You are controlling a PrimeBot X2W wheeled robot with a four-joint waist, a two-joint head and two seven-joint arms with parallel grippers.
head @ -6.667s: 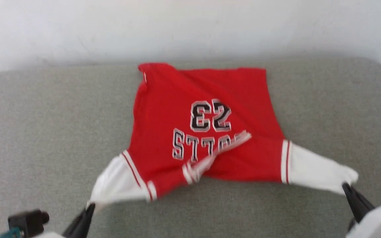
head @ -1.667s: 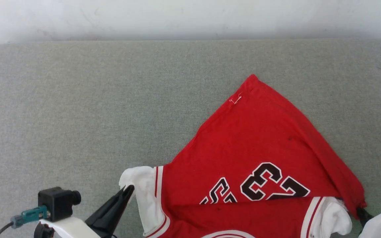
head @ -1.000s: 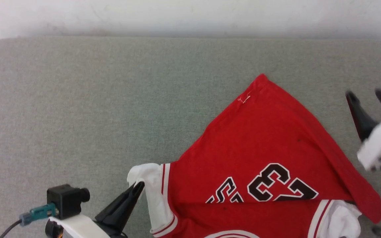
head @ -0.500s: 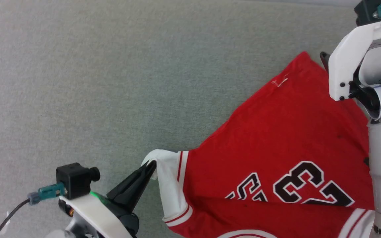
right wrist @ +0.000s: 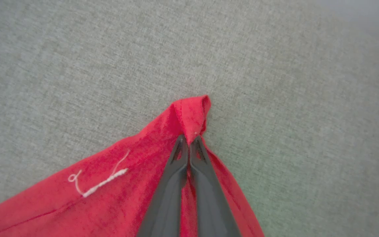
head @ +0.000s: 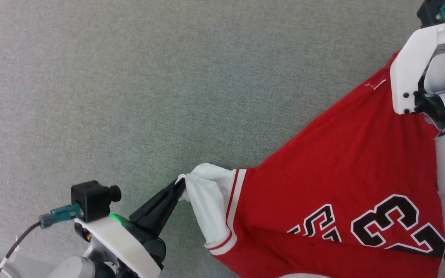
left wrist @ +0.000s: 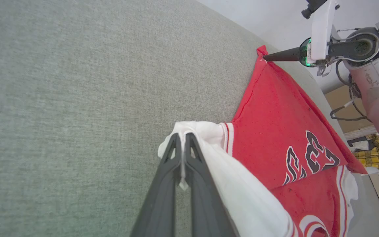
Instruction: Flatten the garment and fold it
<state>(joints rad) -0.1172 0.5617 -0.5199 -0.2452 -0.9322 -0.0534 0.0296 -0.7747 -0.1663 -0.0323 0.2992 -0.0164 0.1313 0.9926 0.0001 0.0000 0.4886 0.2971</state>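
On grey fabric cushion [head: 129, 77] near a pale wall [left wrist: 258, 13], the red garment [head: 323, 173].

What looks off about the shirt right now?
The garment lies skewed, folded over across its lettering. A loose white thread sticks out beside the red corner pinched by the right gripper; the left gripper bunches a white sleeve.

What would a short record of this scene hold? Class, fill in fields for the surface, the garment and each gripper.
surface: grey fabric surface
garment: red garment, black lettering facing up, not yet flat
left gripper: left gripper shut on the white sleeve
right gripper: right gripper shut on a red corner
detail: loose white thread near that corner
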